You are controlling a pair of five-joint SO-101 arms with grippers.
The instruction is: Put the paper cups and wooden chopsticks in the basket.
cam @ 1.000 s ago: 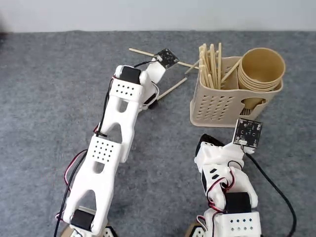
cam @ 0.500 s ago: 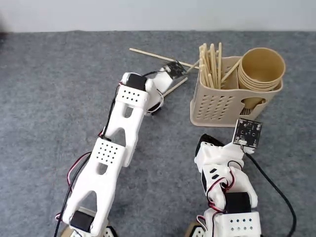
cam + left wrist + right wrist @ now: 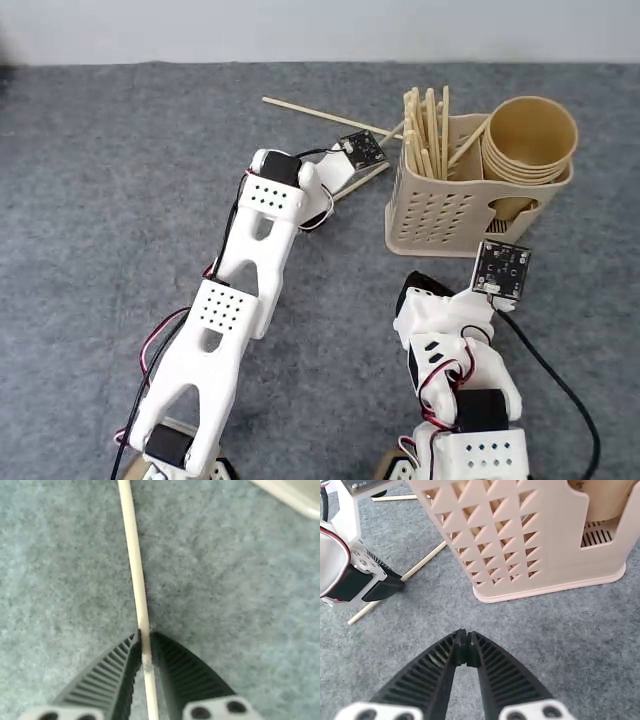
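A wooden chopstick [image 3: 134,555] lies on the grey carpet, and my left gripper [image 3: 144,639] is shut on it low over the carpet. The same chopstick [image 3: 366,177] pokes out from under my left arm [image 3: 272,200], just left of the beige basket [image 3: 440,215]. A second chopstick [image 3: 300,107] lies farther back on the carpet. Several chopsticks [image 3: 425,130] stand in the basket's left compartment, and stacked paper cups [image 3: 530,140] fill its right one. My right gripper [image 3: 466,649] is shut on nothing, low in front of the basket [image 3: 520,535].
The grey carpet [image 3: 100,200] has free room on the left and in front. In the right wrist view, my left gripper's dark finger [image 3: 382,586] sits close to the basket's corner. The right arm [image 3: 460,350] rests near the front edge.
My left arm has lowered and turned a little, and its wrist now sits over the near chopstick. The right arm has not moved.
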